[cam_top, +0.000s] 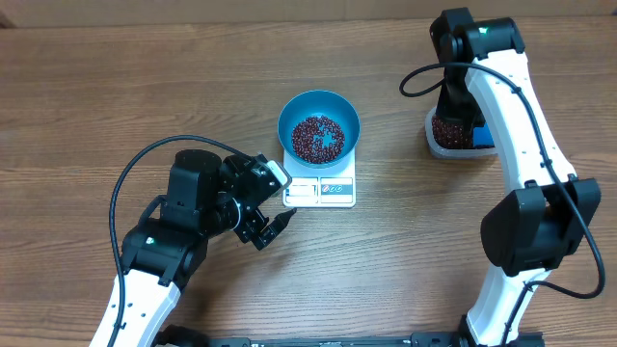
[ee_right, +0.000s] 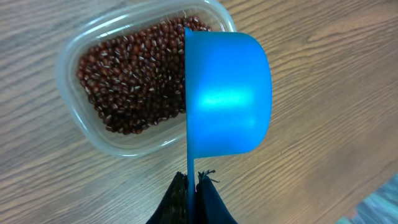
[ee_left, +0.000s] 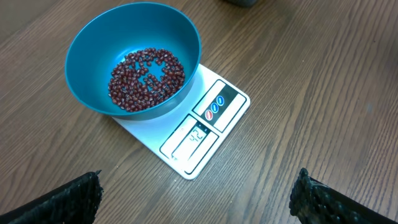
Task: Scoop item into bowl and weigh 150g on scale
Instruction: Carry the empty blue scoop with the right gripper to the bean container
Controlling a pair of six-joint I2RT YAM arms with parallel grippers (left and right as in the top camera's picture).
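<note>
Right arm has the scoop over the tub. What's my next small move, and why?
Probably dip the scoop down into the beans in the tub for another load. The right gripper is shut on its handle, the scoop hangs on edge over the tub, and the bowl on the scale holds only a thin layer across its bottom.

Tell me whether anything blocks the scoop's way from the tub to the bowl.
Nothing visible does. The right gripper holds the scoop over the tub of beans, and only bare table lies between the tub and the bowl on the scale. The left gripper sits on the scale's other side, out of that path.
</note>
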